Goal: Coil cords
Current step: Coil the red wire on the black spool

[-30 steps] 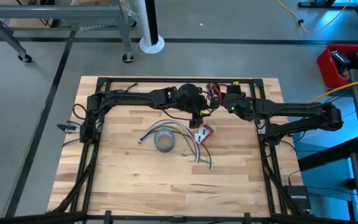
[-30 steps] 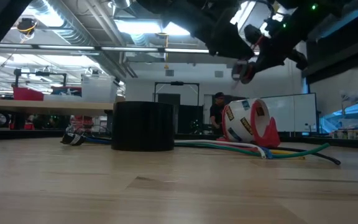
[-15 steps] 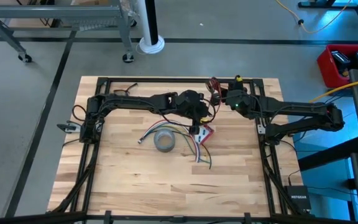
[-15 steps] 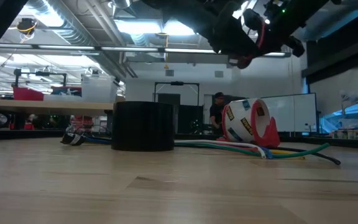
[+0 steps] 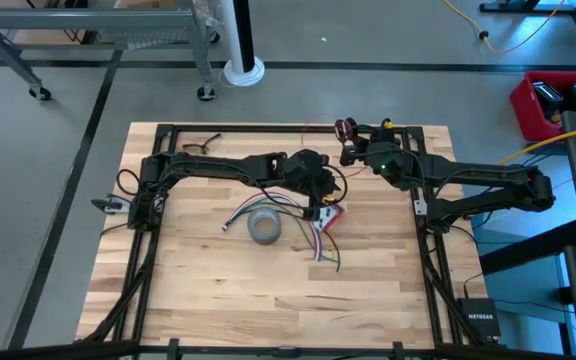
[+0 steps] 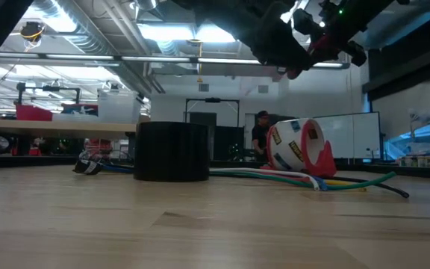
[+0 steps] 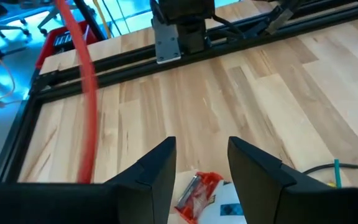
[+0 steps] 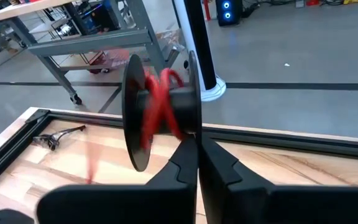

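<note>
Fingers of right gripper (image 8: pixel 197 158) pinched shut on spool (image 8: pixel 160 112) rim at table's 1 o'clock edge; red wire (image 8: pixel 157 109) wound there. Left gripper (image 7: pixel 201 165) open mid-table, wire beside it. Wire light, limp, springy: grip near spool.

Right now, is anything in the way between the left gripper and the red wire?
Nothing visible. The red wire hangs in open air beside the open left gripper; more of it is wound on the spool held by the right gripper. The tape dispenser lies below, clear of both.
</note>
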`<state>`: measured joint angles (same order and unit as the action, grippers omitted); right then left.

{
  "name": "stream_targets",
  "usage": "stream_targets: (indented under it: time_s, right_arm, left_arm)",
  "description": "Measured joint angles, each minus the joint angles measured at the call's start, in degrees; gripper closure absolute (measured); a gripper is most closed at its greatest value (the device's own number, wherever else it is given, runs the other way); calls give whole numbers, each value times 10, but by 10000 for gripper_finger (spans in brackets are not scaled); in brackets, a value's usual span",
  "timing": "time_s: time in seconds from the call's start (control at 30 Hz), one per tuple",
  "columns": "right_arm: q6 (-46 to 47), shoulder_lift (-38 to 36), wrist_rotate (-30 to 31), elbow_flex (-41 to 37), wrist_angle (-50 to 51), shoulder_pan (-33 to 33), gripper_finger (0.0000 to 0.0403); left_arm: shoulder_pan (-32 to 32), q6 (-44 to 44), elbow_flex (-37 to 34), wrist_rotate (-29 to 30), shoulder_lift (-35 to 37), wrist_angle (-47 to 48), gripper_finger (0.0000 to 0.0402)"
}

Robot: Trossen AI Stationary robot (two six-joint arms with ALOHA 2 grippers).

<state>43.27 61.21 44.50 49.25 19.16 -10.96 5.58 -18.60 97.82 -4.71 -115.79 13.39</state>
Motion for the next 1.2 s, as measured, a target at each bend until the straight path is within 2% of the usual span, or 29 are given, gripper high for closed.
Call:
stream_targets:
  time_s: [0.13, 0.37, 0.53, 0.63, 0.77, 1.0, 1.2]
  right_arm:
    - [-1, 0, -1, 0, 2, 0, 400]
    - [-2, -12, 0, -1, 8, 0, 399]
    - [-3, -29, -2, -1, 9, 0, 399]
    - [-3, -43, -15, -1, 18, 0, 398]
    - [1, -68, -64, -1, 48, 0, 400]
    - [38, -117, -179, -1, 112, 1, 399]
    - [75, -153, -234, -2, 186, 1, 398]
  left_arm:
    - [0, 11, 0, 23, 0, 41, 263]
    - [6, 77, -1, 129, 0, 187, 263]
    - [23, 118, -31, 138, 0, 132, 263]
    - [30, 119, -62, 125, 0, 83, 263]
    - [42, 143, -104, 99, 0, 49, 263]
    - [67, 192, -175, 3, 1, -34, 263]
    - [85, 215, -209, -41, 3, -86, 263]
